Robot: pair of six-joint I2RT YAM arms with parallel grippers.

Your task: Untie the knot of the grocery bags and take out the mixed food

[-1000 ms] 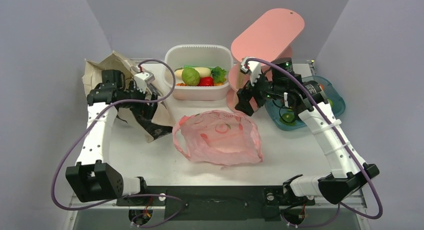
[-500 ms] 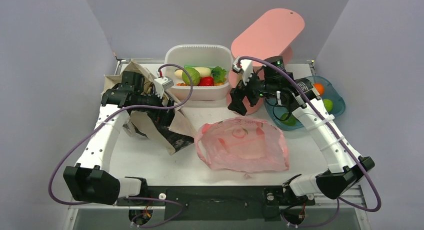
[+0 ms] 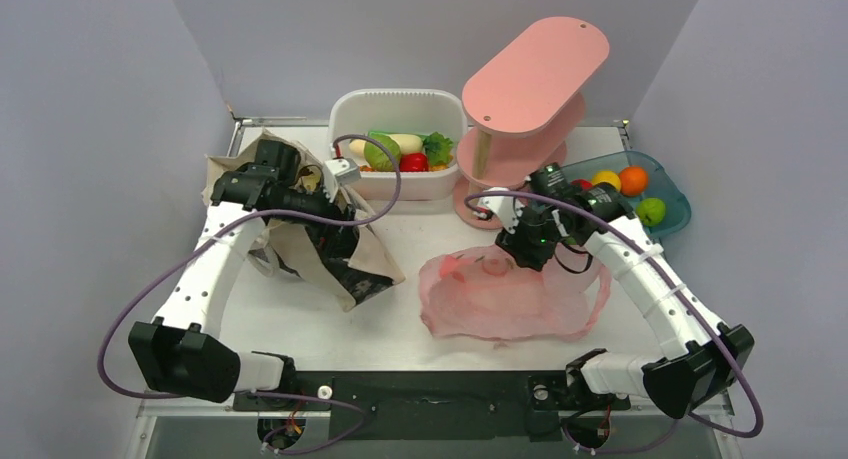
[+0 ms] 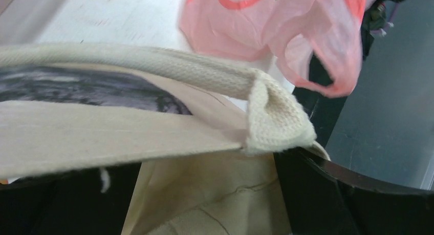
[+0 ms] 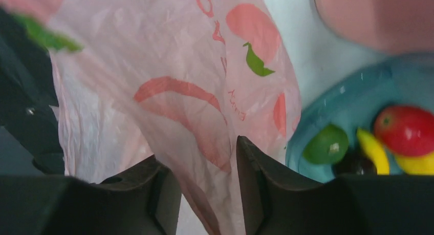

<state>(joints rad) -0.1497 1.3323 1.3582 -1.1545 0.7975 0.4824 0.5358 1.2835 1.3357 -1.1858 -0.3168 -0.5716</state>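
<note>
The pink plastic bag lies crumpled at the table's centre right. My right gripper has come down on the bag's upper edge. In the right wrist view the right gripper is half closed around a loose fold of the pink bag, and a gap still shows. The beige canvas tote hangs over my left gripper, which is mostly hidden in it. In the left wrist view the left gripper stands wide with the tote cloth between its fingers and the strap across. The round green vegetable, white radish and leafy green sit in the white tub.
A red pepper is also in the tub. A pink three-tier stand rises at the back right. Beside it is a teal tray holding an orange and a lime. The tray is close to my right fingers.
The left arm carried the tote to the right. The pink bag shifted right. The right arm swung down from the stand onto the bag, and its jaws narrowed.
</note>
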